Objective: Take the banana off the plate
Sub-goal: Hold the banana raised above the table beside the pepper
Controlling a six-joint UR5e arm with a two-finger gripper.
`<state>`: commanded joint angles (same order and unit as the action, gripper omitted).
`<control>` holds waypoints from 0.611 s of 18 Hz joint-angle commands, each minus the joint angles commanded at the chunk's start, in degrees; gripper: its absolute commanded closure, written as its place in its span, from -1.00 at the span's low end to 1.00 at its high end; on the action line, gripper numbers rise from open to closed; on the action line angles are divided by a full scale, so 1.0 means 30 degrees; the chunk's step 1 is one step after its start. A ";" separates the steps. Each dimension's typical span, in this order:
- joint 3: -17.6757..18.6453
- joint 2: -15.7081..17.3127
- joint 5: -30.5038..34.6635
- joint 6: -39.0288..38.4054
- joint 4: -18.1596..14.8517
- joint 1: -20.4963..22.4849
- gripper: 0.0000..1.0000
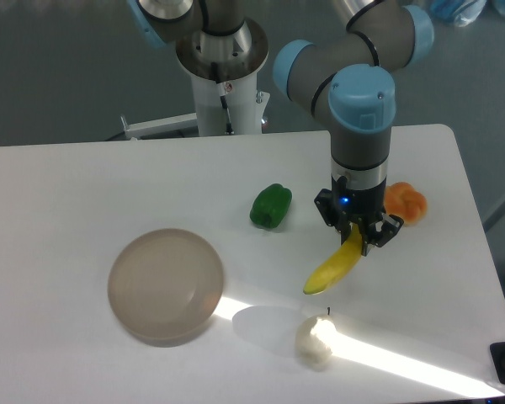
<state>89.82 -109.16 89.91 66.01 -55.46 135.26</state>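
- Yellow and curved, the slim banana hangs from my two-finger gripper, whose fingers are clamped on its upper end; the free end droops toward seven o'clock because I hold it by one tip, not the middle.
- It is off the round, flat, beige-tan plate altogether: the plate lies bare at about eight o'clock from my gripper, well apart, on the white tabletop.
- Judging by the shadow under it, the fruit hangs in the air, clear of the table, so the pick itself looks done.
- A dark green bell pepper sits at ten o'clock from the banana, and an orange lobed bread roll sits just beside my wrist at two o'clock, partly hidden behind it.
- A pale whitish pear-shaped fruit with a thin stem rests near the drooping tip, at six o'clock; a drop or a low swing could hit it.
- Gripping so near one end leaves the long body free to pivot, so I judge steady, slow motion the safer course.
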 joint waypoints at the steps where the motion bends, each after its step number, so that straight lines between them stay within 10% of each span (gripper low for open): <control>1: 0.0029 0.0088 -0.0058 0.0029 -0.0029 0.0116 0.31; 11: -0.0117 0.0059 -0.0175 -0.0029 0.0087 0.0264 0.31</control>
<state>89.47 -108.98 89.39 65.92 -55.20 136.05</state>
